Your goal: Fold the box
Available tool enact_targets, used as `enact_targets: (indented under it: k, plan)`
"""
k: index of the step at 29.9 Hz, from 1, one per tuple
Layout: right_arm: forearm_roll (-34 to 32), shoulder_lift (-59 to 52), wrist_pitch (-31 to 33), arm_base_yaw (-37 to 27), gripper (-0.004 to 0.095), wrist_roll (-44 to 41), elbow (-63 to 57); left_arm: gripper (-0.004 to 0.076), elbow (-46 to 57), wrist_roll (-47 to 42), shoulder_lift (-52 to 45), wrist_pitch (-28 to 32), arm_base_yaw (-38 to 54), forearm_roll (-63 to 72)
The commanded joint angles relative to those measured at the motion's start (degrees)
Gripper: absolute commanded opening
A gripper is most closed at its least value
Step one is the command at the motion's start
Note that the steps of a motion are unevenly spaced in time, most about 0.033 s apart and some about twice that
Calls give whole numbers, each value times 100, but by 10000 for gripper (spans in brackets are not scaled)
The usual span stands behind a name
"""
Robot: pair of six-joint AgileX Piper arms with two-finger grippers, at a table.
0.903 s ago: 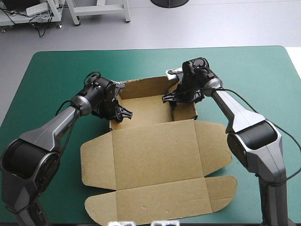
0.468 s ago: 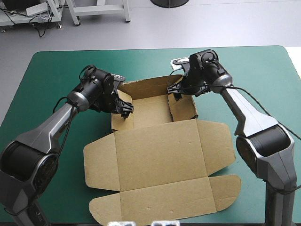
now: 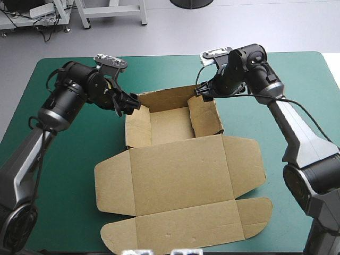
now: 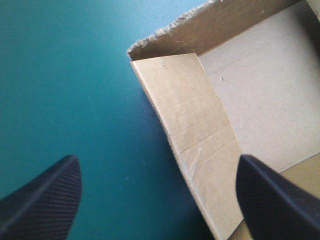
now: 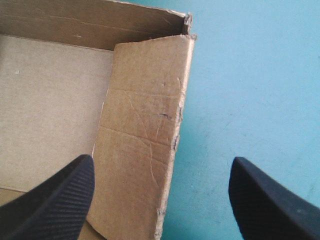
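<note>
Box [image 3: 180,170]: tray walls raised, lid flat.

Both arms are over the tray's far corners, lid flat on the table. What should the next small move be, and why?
Probably draw both arms back clear of the box. The left gripper and right gripper hang above its far corners, jaws open, holding nothing. Both side walls stand folded inward and the lid lies flat, so the forming looks done.
</note>
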State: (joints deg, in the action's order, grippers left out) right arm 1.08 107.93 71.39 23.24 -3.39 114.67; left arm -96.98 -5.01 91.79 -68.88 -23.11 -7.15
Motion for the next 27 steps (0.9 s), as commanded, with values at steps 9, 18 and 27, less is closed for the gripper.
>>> enact_targets:
  k: [9,18,27]
  plan:
    - [-108,-430,66,-30,670,209,154,-7,-195,605,-1374,-541,-30,-427]
    - [-108,-140,66,-30,670,199,94,-7,382,668,-2327,-541,-30,-259]
    - [-108,267,66,-63,670,177,54,-7,2277,668,-3448,-541,-30,-287]
